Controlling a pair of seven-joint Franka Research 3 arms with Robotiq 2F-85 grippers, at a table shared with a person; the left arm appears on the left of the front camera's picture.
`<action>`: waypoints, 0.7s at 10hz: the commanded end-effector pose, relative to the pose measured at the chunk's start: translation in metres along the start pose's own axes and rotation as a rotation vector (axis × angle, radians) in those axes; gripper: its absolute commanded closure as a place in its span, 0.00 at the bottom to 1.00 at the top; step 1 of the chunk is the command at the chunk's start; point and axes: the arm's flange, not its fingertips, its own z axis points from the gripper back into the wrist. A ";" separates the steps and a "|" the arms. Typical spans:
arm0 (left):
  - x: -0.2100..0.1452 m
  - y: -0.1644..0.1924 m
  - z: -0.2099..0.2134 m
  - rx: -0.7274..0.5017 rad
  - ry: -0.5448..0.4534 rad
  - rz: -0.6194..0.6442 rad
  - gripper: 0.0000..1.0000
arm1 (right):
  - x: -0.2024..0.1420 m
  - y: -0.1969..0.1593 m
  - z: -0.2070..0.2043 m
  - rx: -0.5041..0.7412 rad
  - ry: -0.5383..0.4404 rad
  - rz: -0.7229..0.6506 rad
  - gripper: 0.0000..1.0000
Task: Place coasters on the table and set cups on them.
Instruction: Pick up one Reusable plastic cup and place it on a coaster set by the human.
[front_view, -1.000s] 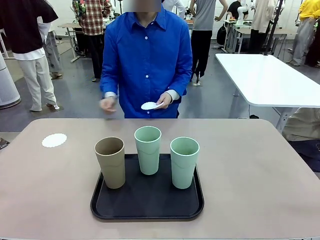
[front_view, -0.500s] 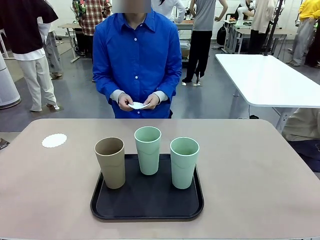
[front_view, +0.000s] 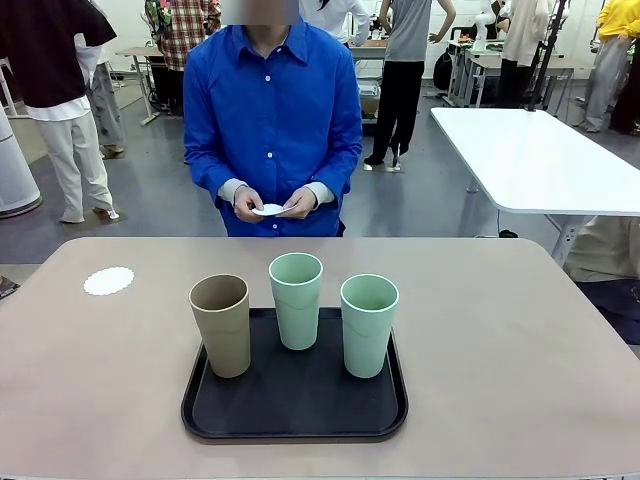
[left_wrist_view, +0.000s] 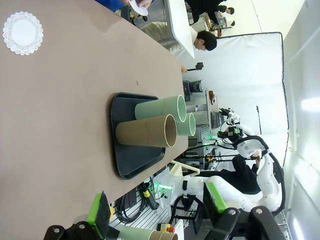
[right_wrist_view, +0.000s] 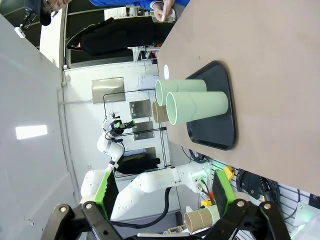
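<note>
At the centre of the surface (front_view: 500, 330), toward its 6 o'clock edge, a black tray (front_view: 295, 425) carries all three cups: the tan cup (front_view: 221, 325) at the tray's 9 o'clock side, one mint cup (front_view: 296, 300) at 12 o'clock, the other mint cup (front_view: 369, 325) at 3 o'clock, each upright and apart from its neighbours. One coaster (front_view: 108, 281) lies flat at about 10 o'clock from the tray, near the surface's edge, with no cup on it. A second coaster (front_view: 268, 209) is pinched between the person's hands (front_view: 298, 204) beyond the 12 o'clock edge. The left end effector (left_wrist_view: 157, 207) and the right end effector (right_wrist_view: 165, 192) are both released, fingers spread wide with nothing between them.

Trouble would likely come from the cups' shape and spacing: they are tall and narrow at the base, so spread fingers closing on one could clip its neighbour and tip it. The laid coaster is thin paper and will probably skid or crumple if a cup arrives with any sideways drift. An arm reaching out while the person leans in to lay the next coaster risks a collision.

Compared with a second ago, the person has shifted toward 9 o'clock and brought both hands together on the coaster, which then rested on one open hand while the other hung free. Cups, tray and the laid coaster have not moved.
</note>
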 end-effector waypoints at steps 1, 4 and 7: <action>0.000 0.000 0.002 -0.015 -0.004 -0.010 0.00 | 0.001 0.000 -0.001 0.017 -0.002 -0.001 0.00; 0.011 -0.016 -0.012 0.085 0.011 -0.146 0.00 | 0.001 0.000 -0.001 0.017 -0.002 -0.001 0.00; 0.028 -0.073 -0.078 0.363 0.171 -0.663 0.00 | 0.001 0.000 -0.001 0.017 -0.002 -0.001 0.00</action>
